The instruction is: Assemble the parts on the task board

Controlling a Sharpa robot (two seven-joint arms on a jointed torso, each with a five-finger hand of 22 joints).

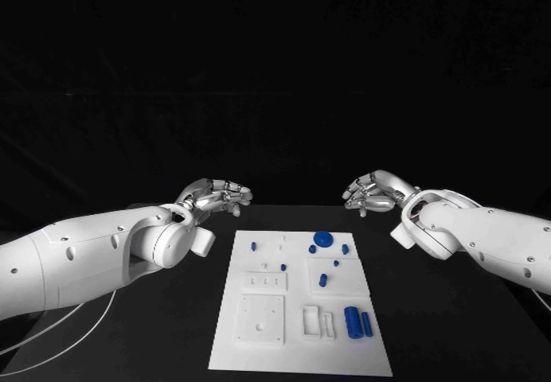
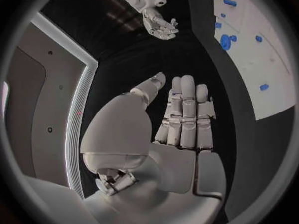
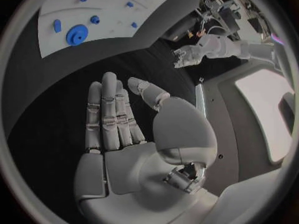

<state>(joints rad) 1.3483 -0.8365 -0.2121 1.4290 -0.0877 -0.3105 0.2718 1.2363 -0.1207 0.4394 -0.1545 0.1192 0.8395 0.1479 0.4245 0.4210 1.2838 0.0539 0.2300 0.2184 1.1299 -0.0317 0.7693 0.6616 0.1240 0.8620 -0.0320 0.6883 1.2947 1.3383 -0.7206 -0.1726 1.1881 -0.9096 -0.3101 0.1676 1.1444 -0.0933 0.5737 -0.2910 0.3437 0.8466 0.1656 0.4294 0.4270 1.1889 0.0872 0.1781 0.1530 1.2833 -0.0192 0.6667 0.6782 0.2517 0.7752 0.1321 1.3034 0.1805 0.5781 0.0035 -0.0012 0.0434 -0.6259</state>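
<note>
The task board is laid on the tabletop between the arms. Parts are spread over both its halves. Both hands are held beyond its far corners.

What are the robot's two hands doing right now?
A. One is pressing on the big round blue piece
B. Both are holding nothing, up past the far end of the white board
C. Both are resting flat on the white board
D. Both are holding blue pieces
B: the left hand and right hand hang empty beyond the far end of the task board, and the blue parts, like the round blue disc, lie untouched.
</note>
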